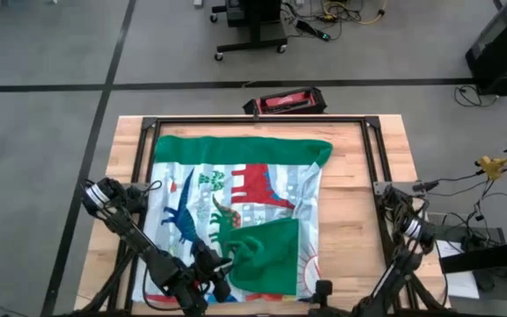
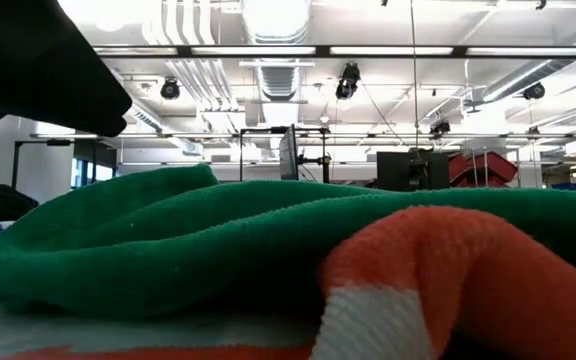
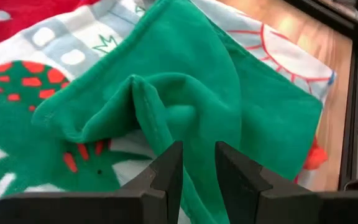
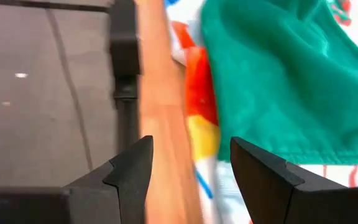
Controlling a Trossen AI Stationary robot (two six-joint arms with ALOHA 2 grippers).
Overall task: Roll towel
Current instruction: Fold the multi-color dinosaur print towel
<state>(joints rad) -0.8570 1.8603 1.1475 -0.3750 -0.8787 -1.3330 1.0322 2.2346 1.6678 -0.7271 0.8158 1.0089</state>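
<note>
The left gripper sits at the near edge of the table, low over the near-left part of the towel. Its own wrist view shows what the overhead cannot: the 2 dark fingers stand narrowly apart with a ridge of green cloth showing beyond the slim gap between them, and the left gripper holds nothing. From above, that fold is a green flap turned back over the print, reaching from the gripper toward the near-right corner of the cloth.

The right gripper moves at the near edge just right of the towel. Only its wrist view shows the fingers: the right gripper is part open and holds nothing, with the bare wooden table edge between the fingers and the towel with its orange and yellow corner just beyond.

The high view alone gives the whole layout: the towel lies mostly flat in the middle of the table, green border along the far side, red, blue and green dinosaurs in the centre. A red and black case rests at the table's far edge.

The low view sees a green hump of towel and an orange patch close up, with the lit room behind.
</note>
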